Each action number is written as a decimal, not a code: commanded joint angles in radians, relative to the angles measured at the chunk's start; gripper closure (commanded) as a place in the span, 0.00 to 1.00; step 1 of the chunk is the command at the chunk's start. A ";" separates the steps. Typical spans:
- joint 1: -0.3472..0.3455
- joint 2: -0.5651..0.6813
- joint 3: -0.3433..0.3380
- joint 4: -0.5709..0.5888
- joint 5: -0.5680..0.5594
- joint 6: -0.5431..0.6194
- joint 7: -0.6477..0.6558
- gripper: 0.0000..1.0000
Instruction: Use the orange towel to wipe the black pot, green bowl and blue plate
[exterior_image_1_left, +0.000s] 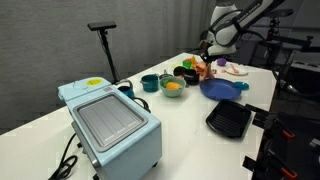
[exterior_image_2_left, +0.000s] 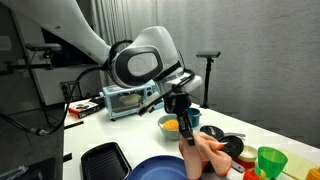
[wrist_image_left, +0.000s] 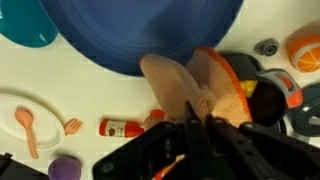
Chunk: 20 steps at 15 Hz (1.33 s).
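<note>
My gripper (wrist_image_left: 195, 128) is shut on the orange towel (wrist_image_left: 190, 88), which hangs from the fingertips in folds. In the wrist view the towel's free end lies at the rim of the blue plate (wrist_image_left: 150, 30). In both exterior views the gripper (exterior_image_2_left: 186, 122) (exterior_image_1_left: 203, 58) hangs above the table with the towel (exterior_image_2_left: 207, 155) (exterior_image_1_left: 203, 70) dangling beside the blue plate (exterior_image_2_left: 155, 170) (exterior_image_1_left: 222, 88). The green bowl (exterior_image_1_left: 172, 88) (exterior_image_2_left: 171, 126), yellow-orange inside, stands apart from the towel. The black pot (exterior_image_2_left: 213, 132) (wrist_image_left: 270, 105) sits just behind the towel, partly hidden by it.
A pale blue toaster oven (exterior_image_1_left: 110, 120) fills the near table end. A flat black tray (exterior_image_1_left: 230, 120) lies beside the plate, and a teal cup (exterior_image_1_left: 148, 82) stands next to the bowl. A white plate (wrist_image_left: 30, 120) with toy cutlery, a red bottle (wrist_image_left: 120, 128) and a green cup (exterior_image_2_left: 270, 160) are close by.
</note>
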 joint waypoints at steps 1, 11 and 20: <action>0.037 0.072 0.001 0.071 0.005 -0.056 0.015 0.99; 0.089 0.233 -0.026 0.339 -0.012 -0.152 0.034 0.99; 0.088 0.308 -0.004 0.352 0.017 -0.202 -0.001 0.99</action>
